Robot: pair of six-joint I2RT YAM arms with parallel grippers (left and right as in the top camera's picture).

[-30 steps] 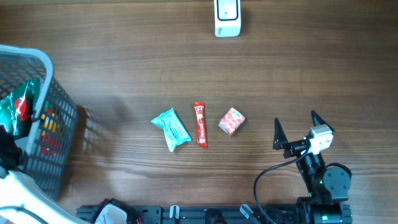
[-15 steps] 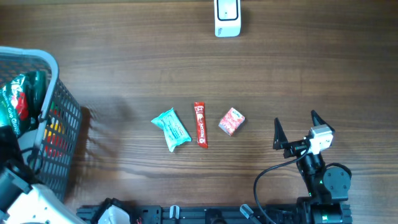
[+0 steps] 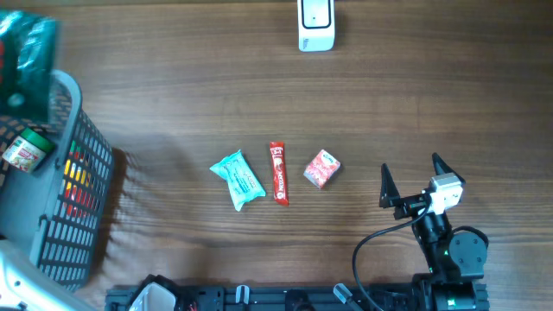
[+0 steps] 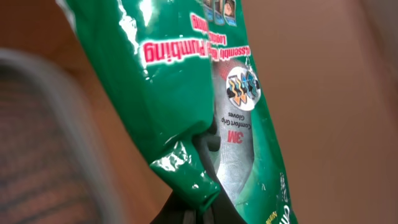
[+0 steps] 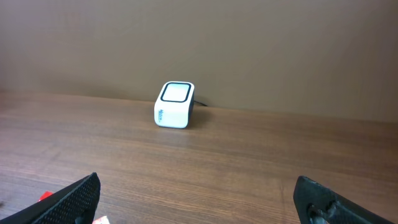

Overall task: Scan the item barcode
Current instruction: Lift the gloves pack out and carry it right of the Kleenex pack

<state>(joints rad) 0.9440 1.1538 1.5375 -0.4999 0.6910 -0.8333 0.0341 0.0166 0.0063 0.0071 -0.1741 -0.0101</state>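
A green glove packet fills the left wrist view, its crumpled lower corner pinched in my left gripper, which is shut on it. From overhead the packet is a blur held above the far-left corner, over the grey basket; the gripper itself is hidden there. No barcode shows on the side facing the wrist camera. The white scanner stands at the far middle edge and appears ahead in the right wrist view. My right gripper rests open and empty at the near right.
Mid-table lie a teal packet, a red bar and a small red box. The basket holds a small jar and red and yellow items. Its blurred rim sits left of the packet.
The green packet has been lifted out of the basket and carried toward the far left corner. The basket shifted slightly. The right arm has not moved.
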